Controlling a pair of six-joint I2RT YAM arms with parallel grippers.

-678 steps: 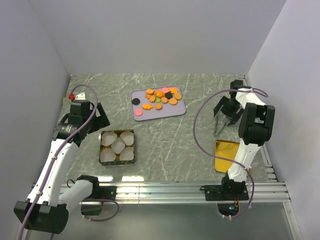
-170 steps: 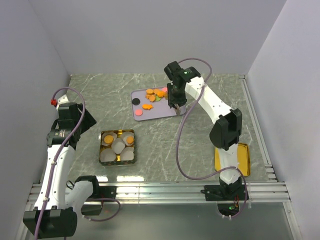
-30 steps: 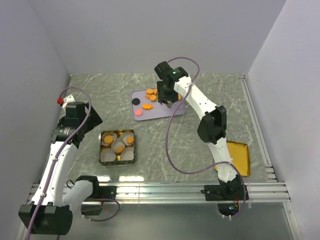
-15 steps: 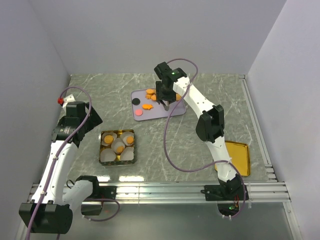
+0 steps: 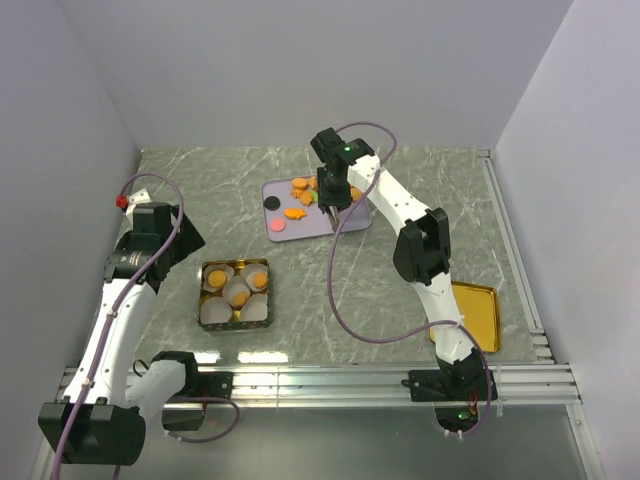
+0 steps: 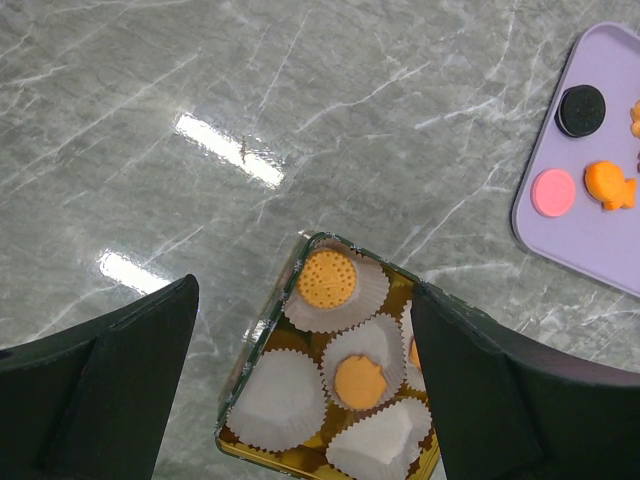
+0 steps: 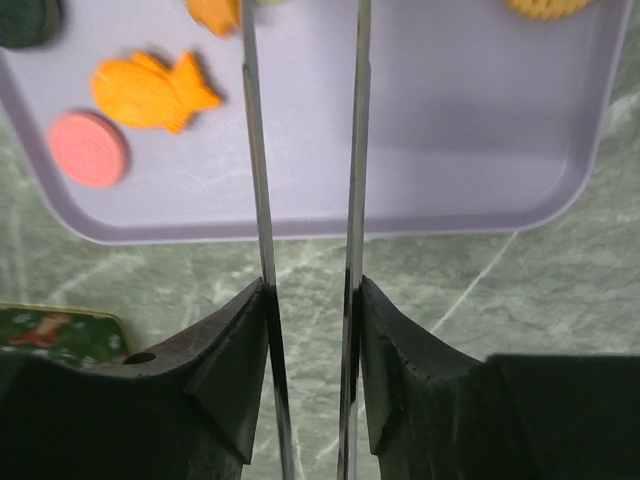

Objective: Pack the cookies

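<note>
Several cookies lie on the purple tray [image 5: 352, 222]: orange rounds [image 5: 300, 185], an orange fish [image 7: 150, 92], a pink disc [image 7: 88, 148] and a black disc [image 6: 580, 109]. My right gripper [image 5: 330, 193] hangs over the tray, shut on metal tongs [image 7: 355, 150]. Their two blades run parallel with a gap between them, and their tips leave the wrist view at the top, close to an orange cookie [image 7: 215, 12]. My left gripper [image 6: 303, 290] stands open above the gold tin [image 5: 203, 296] of white paper cups. Three cups hold orange cookies [image 6: 326, 277].
The tin's gold lid [image 5: 472, 315] lies flat at the right, beside the right arm's base. A lilac wall closes the back and both sides. The right arm's cable loops down over the table's middle.
My right gripper has moved far left, over the tray, now holding the tongs. The left arm has barely moved.
</note>
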